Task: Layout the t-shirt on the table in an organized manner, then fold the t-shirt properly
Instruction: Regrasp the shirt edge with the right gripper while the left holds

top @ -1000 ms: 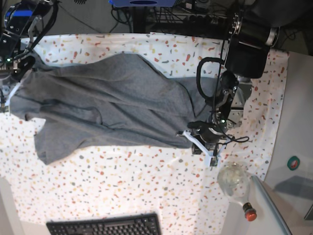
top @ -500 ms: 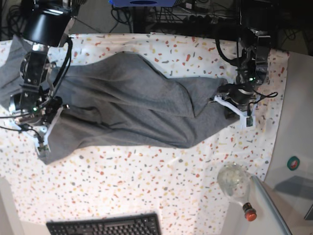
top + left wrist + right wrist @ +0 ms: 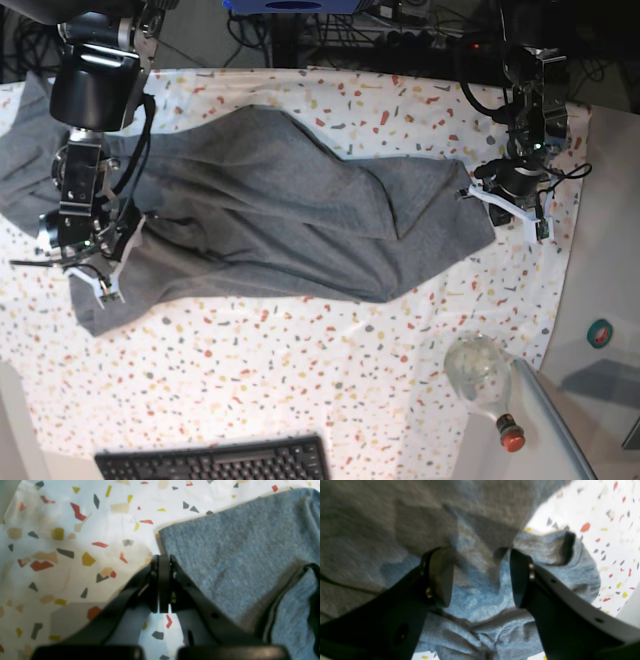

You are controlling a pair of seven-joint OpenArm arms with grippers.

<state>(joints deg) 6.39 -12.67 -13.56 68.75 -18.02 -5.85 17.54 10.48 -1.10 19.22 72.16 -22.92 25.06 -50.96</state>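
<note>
The t-shirt [image 3: 270, 210] lies across the table [image 3: 300, 370], stretched from one side to the other but with many folds and wrinkles, and one end of it hangs over the far left edge in the base view. The left gripper [image 3: 163, 562] is closed completely, its two black fingers [image 3: 152, 590] pressed together. It is just at the corner of the grey cloth, and the wrist view shows the cloth's edge running right to the tips, so I cannot tell if a thin edge of fabric is caught between them. In the base view this gripper is at the right end of the shirt. The right gripper [image 3: 480, 575] has its jaws spread apart above a bunched part of the shirt, and nothing is held between them. A glass bottle [image 3: 482, 378] and a black keyboard [image 3: 215, 460] are near the front edge.
</note>
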